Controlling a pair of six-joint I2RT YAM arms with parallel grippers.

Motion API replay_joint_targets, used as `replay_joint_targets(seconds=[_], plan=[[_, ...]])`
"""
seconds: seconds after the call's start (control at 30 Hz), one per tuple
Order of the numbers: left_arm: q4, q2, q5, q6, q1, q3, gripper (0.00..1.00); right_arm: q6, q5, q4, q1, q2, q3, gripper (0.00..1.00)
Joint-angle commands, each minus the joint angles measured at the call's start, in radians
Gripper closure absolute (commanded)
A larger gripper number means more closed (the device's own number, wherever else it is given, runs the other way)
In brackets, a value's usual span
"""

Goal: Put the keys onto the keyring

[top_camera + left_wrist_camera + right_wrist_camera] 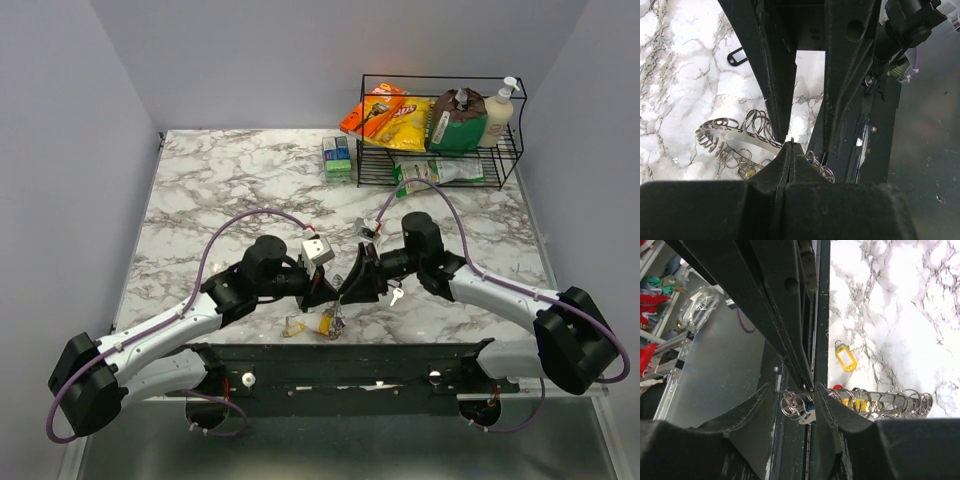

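Observation:
My two grippers meet tip to tip near the table's front edge. The left gripper [326, 288] [791, 146] is shut on a thin silver wire, a bit of the keyring, which pokes out of its pinched tips. The rest of the keyring [732, 134] [887, 401] curves away over the marble with several small rings fanned along it. The right gripper [355, 284] [795, 394] stands with its jaws apart around the left gripper's tips. Loose rings and a blue-headed key [807, 414] hang between them. A yellow key [846, 359] [326, 322] tag and a silver key [396, 294] lie on the table.
A black wire rack [510, 160] at the back right holds snack bags and a soap bottle. Small boxes [338, 157] stand beside it. A black tag [737, 56] lies on the marble. The dark base rail [340, 360] runs just below the grippers.

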Motion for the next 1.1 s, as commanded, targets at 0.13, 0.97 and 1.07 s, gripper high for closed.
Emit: replay_joint_targets(seconds=[0.13,0.97,1.07], plan=[[0.051,-0.005,0.033,0.005,0.003,0.007,1.00,-0.037,0.044,-0.022,0.008,-0.004,-0.036,0.54],[0.159,0.003,-0.046,-0.079,0.003,-0.022,0.73,0.041,0.170,0.039,0.009,-0.044,-0.071,1.00],[0.238,0.003,-0.068,-0.114,0.003,-0.054,0.63,0.108,0.199,0.139,0.009,-0.076,-0.116,1.00]])
